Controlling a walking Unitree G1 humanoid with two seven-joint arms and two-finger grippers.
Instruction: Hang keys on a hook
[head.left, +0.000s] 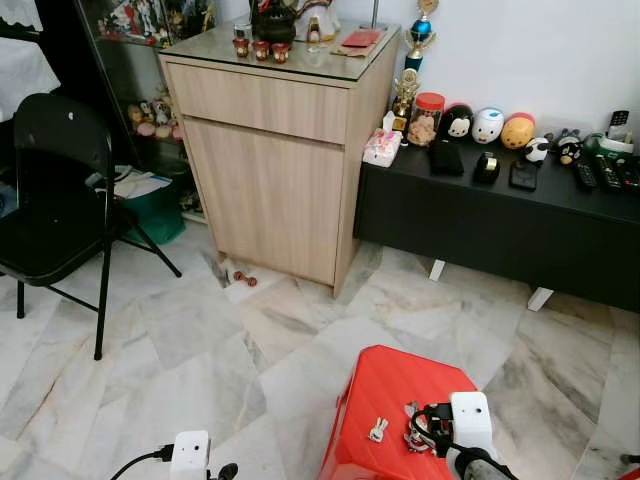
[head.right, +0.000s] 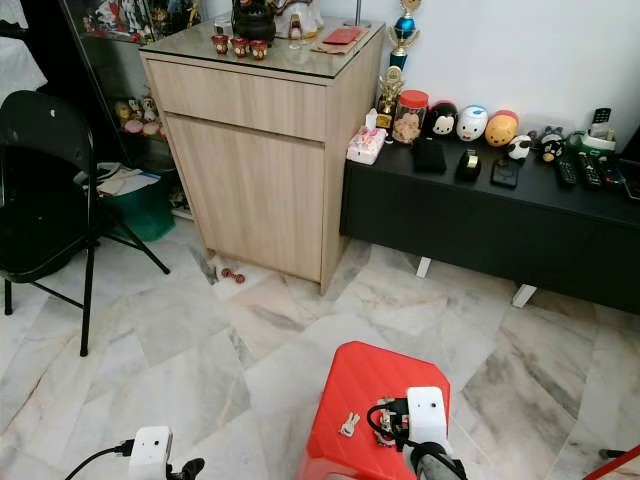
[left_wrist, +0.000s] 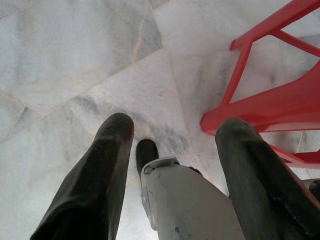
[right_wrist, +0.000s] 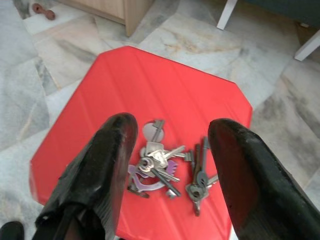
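While the right end effector (right_wrist: 167, 150) hovers, fingers apart, over the keys (right_wrist: 155, 167) on the stool (right_wrist: 100, 100), pickup is in hand: next, descend and close.

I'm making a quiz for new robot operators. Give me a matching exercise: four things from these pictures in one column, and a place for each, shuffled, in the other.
Things:
1. keys
2. folding chair
3. small red cups
4. remotes

Places:
A. on the wooden cabinet
B. on the red stool
C. on the black bench
D. on the floor left of the cabinet

Pairs: 1-B, 2-D, 3-A, 4-C

The right gripper hangs open just above the keys.
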